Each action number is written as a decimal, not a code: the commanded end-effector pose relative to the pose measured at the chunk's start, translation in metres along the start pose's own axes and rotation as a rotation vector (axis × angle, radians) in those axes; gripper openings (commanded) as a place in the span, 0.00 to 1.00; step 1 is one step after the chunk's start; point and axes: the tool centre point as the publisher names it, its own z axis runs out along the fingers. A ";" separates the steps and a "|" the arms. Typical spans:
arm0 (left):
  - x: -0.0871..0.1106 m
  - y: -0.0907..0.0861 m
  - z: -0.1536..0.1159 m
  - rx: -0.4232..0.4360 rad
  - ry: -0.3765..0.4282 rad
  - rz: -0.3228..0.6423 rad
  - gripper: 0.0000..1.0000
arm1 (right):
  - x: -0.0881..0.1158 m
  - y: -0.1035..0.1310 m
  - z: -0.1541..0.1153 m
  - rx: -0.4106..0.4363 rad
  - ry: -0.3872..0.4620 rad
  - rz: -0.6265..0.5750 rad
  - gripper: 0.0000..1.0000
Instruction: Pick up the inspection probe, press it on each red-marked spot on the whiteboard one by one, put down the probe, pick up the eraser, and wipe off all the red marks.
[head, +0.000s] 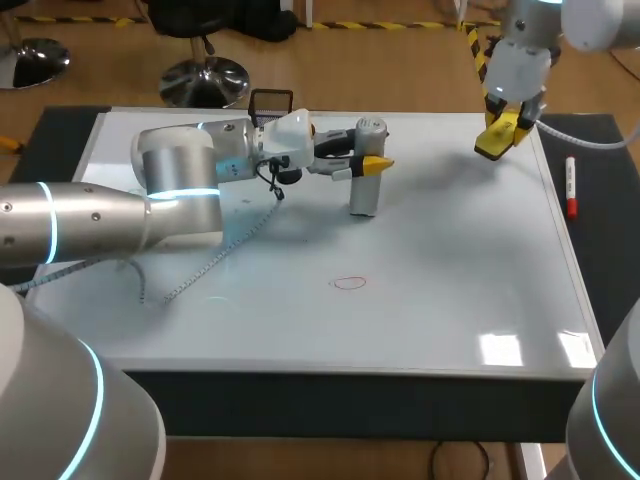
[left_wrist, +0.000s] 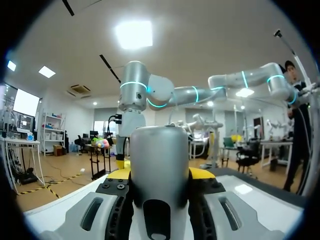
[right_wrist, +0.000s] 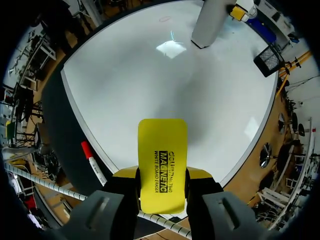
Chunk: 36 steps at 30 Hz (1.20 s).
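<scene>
While the left jaws pinch the inspection probe (head: 365, 180) from both sides, the grey cylinder stands upright at the far middle of the whiteboard (head: 400, 320), its lower end down at the board's surface; whether it presses there I cannot tell. In the left wrist view the probe (left_wrist: 159, 170) fills the gap between the yellow fingertips (left_wrist: 201, 173). The right jaws are closed on the yellow eraser (head: 497, 138), held in the air above the board's far right corner, well apart from the probe. The right wrist view shows the eraser (right_wrist: 162, 170) flat between the two fingers, its printed face up, with the whiteboard (right_wrist: 150, 80) below and the probe (right_wrist: 207, 22) far ahead. One red mark (head: 349, 283), a thin oval, lies near the board's middle, nearer than the probe and apart from it. A red-capped marker (head: 571, 186) lies on the dark tabletop (head: 610, 250) just right of the board.
</scene>
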 end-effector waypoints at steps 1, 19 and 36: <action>0.003 -0.013 -0.005 0.011 -0.008 0.013 0.00 | 0.000 -0.001 -0.001 0.001 0.004 -0.002 0.00; -0.007 -0.056 -0.057 0.042 -0.092 0.060 0.00 | 0.000 -0.001 -0.001 0.001 0.004 -0.002 0.00; -0.039 -0.088 -0.166 0.035 -0.289 0.114 0.00 | 0.000 -0.001 -0.001 0.001 0.004 -0.002 0.00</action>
